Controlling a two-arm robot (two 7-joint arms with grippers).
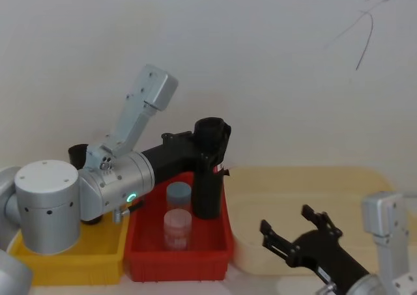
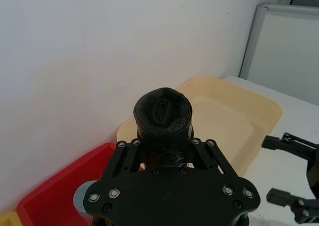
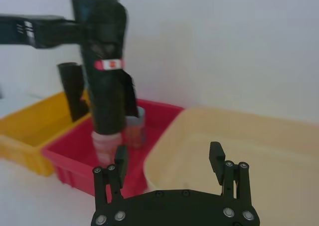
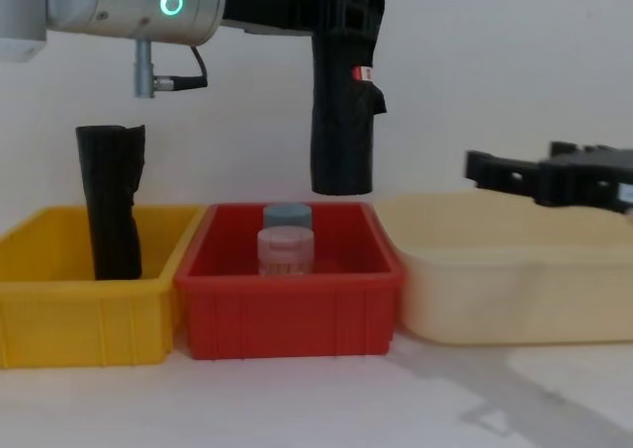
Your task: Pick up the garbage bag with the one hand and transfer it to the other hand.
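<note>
1. Garbage bag [image 4: 342,122], the smooth black roll with a red-and-white sticker [image 4: 360,73], is clamped near its top by the left gripper [image 4: 344,13]. It hangs upright, with its lower end in the air just over the red bin [image 4: 287,319].
2. At 6 o'clock under the roll, in the chest view, a pink-topped jar [image 4: 286,252] and a grey-topped jar [image 4: 287,216] stand in that bin, apart from the roll.
3. At 3 o'clock from the roll, well apart, the right gripper [image 1: 285,220] hovers over the cream tub [image 4: 504,290], its fingers spread and empty.
4. At 9 o'clock, a rumpled black roll [image 4: 111,201] stands in the yellow bin [image 4: 79,319]; the task does not concern it.
5. I judge that the pick-up is done and the hand-over is the step now in hand.
6. The next move calls for bringing the two grippers together. The right jaws should close on the free part below the sticker, and the left should let go only when that grip is firm; otherwise the roll may drop onto the jars.
</note>
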